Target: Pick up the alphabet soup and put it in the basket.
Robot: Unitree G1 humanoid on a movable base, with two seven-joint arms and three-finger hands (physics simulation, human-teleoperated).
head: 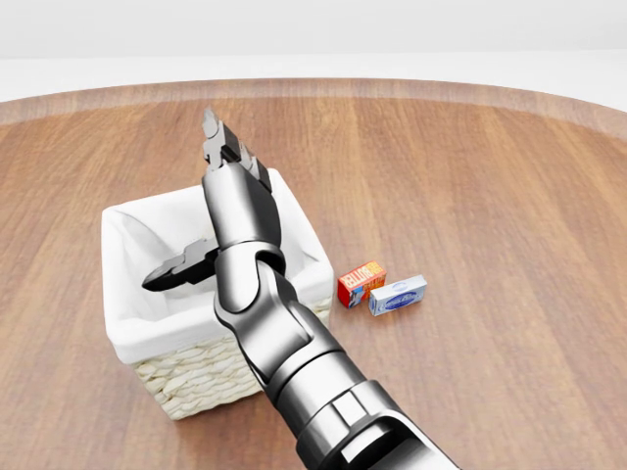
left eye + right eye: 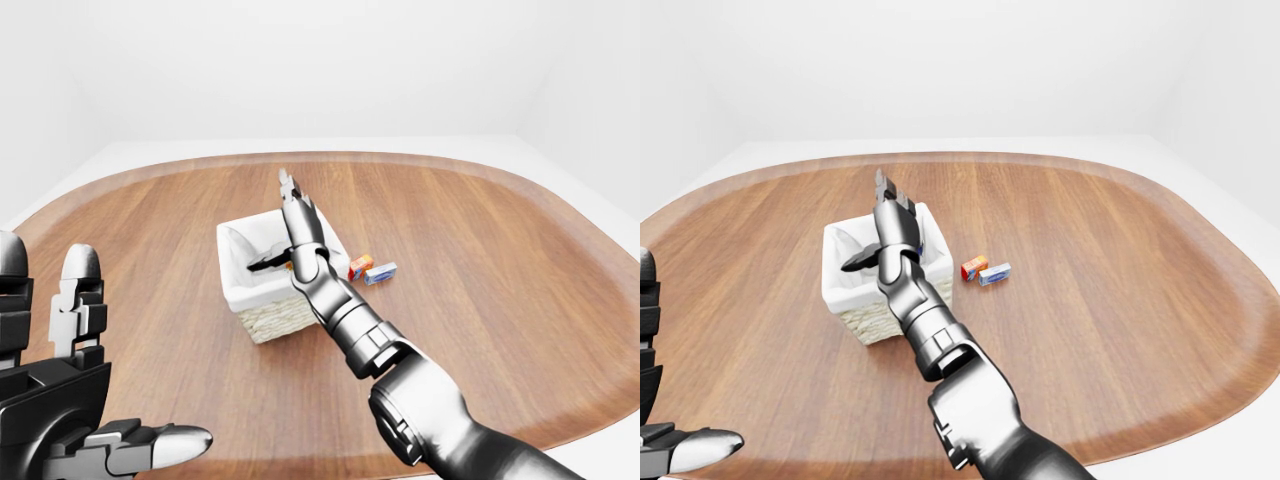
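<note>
Left hand (image 2: 70,400): sitting nearest the camera at the left-eye view's lower left, idling low; fingers (image 2: 165,441) spreading wide, pinching nothing.

Right arm (image 1: 284,352): reaching up from the head view's bottom edge, crossing over the basket's right side.

Right hand (image 1: 227,171): hovering over the basket's upper right rim; fingers pointing upward in the view, one digit jutting left over the liner, spreading rather than pressing together, enclosing nothing visible.

Basket (image 1: 127,343): standing near the table's middle, wicker walls with a white liner, interior mostly hiding behind the arm.

Alphabet soup: not showing plainly anywhere; a faint orange speck and a blue speck peeking beside the wrist in the eye views, too small for telling; possibly lying inside the basket already, though cannot tell.

Red box (image 1: 361,283): lying just right of the basket, touching or nearly touching a blue-and-white box (image 1: 398,294).

Table (image 1: 509,196): spreading wide and wooden, carrying everything.

Step in hand: judging by empty open fingers above the basket, likely releasing or just past the drop.

Next move: probably lifting the hand straight up, avoiding snagging the liner or tipping the basket, then checking the contents.
</note>
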